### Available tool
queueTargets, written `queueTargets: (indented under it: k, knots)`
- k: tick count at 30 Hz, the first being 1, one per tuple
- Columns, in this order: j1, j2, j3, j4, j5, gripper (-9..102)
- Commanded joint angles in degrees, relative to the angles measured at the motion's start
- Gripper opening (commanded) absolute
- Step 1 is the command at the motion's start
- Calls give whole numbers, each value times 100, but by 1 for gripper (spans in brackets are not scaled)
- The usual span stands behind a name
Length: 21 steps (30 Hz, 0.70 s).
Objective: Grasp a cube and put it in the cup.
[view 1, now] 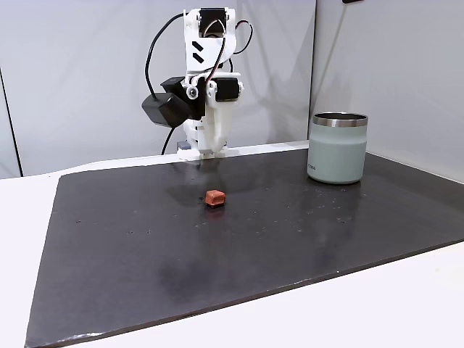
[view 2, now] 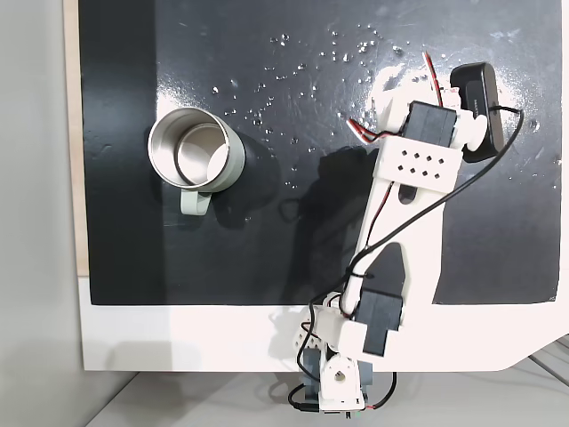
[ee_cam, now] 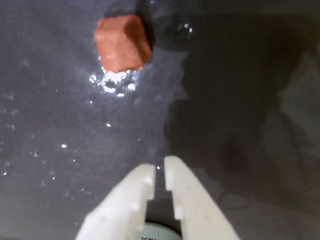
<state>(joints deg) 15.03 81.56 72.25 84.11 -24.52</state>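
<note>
Wrist view: the white two-finger gripper [ee_cam: 159, 172] is held low over the dark mat [ee_cam: 60, 150], its fingers nearly pressed together around nothing, seemingly not yet committed to a grasp. The small reddish-brown rounded cube [ee_cam: 123, 42] lies ahead and left of the fingertips, turned nearly square-on with no evident long axis. The pale grey-green steel-rimmed cup [view 1: 337, 147] stands upright, well apart.

You have one cube [view 1: 214, 198], one cup [view 1: 337, 148], one arm [view 1: 208, 87], one gripper [ee_cam: 159, 170], one black mat [view 1: 145, 246].
</note>
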Motion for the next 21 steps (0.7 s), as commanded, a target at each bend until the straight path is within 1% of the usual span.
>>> queueTargets:
  k: [1,13,18,20,21]
  knots:
    - [79,-211,-809,229,-18,0]
    - [167,-1239,-2268,782,-53,0]
    - [123,-1389,-2470,896,-62,0]
    - [97,-1415,-2470,923,-70,2]
    - [97,-1433,-2470,940,-79,7]
